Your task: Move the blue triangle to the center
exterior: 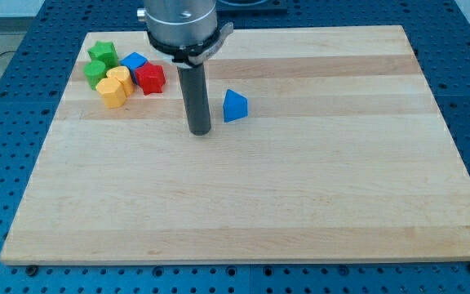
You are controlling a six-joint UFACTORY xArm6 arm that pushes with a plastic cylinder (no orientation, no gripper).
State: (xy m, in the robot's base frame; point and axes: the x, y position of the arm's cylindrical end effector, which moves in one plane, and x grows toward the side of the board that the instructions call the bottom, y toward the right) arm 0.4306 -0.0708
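Note:
The blue triangle (235, 106) lies on the wooden board (243, 196), a little above the board's middle. My tip (200, 131) rests on the board just left of the triangle and slightly lower in the view, with a small gap between them. The dark rod rises from the tip to the grey arm mount at the view's top.
A cluster of blocks sits at the board's upper left: a green star-like block (102, 54), a second green block (96, 72), a blue block (134, 62), a red block (149, 77) and two yellow blocks (115, 87). A blue perforated table surrounds the board.

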